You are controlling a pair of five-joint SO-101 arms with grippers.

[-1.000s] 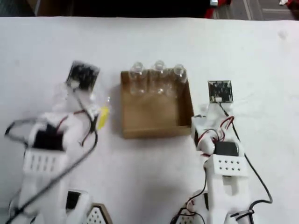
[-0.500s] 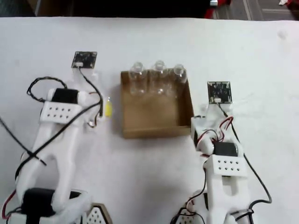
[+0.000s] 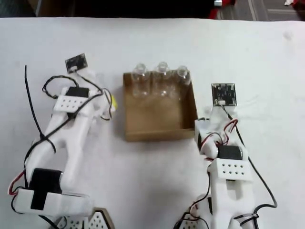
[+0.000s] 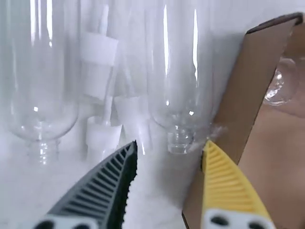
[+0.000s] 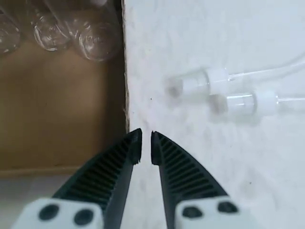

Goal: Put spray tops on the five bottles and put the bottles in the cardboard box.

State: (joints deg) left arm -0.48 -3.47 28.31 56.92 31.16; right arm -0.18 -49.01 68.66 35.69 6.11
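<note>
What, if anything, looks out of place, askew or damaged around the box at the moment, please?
Nothing looks spilled or damaged. One thing stands out: the left gripper is open with its yellow finger right at the cardboard box wall, beside an uncapped bottle lying on its side. Contact cannot be told.

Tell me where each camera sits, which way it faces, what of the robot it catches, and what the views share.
High view: fixed above the table, looking down on the cardboard box, the left arm and the right arm.
Left wrist view: on the left arm, looking past the open left end effector at two lying bottles and loose spray tops.
Right wrist view: on the right arm, looking past the shut right end effector at two spray tops beside the box.
Shared: all three show the cardboard box.
</note>
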